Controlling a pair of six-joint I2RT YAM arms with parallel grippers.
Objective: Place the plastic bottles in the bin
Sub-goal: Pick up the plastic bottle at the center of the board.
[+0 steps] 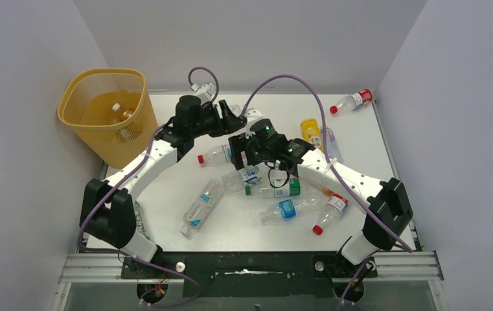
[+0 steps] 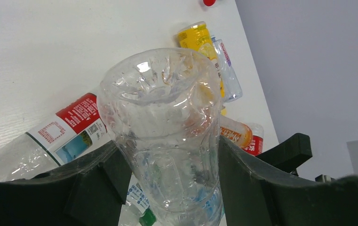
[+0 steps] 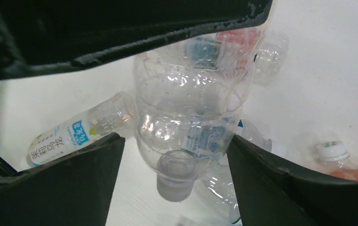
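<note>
My left gripper [image 1: 236, 120] [image 2: 172, 155] is shut on a clear unlabelled bottle [image 2: 163, 117], held off the table with its base pointing toward the camera. My right gripper [image 1: 251, 165] [image 3: 174, 141] is raised over the pile, its jaws open on either side of the capped end of the same bottle. A gap shows at the left finger [image 3: 73, 179]. The yellow mesh bin [image 1: 111, 146] stands at the far left with a bottle [image 1: 119, 113] inside. Several more bottles lie mid-table, among them a green-capped one [image 1: 273, 190] and a blue-labelled one [image 1: 289, 208].
A red-capped bottle [image 1: 354, 100] lies at the far right corner and a yellow one [image 1: 309, 131] beside the right arm. A white-labelled bottle [image 1: 199, 207] lies near left, and a red-labelled one [image 1: 214, 155] lies under the left arm. Grey walls close in on three sides.
</note>
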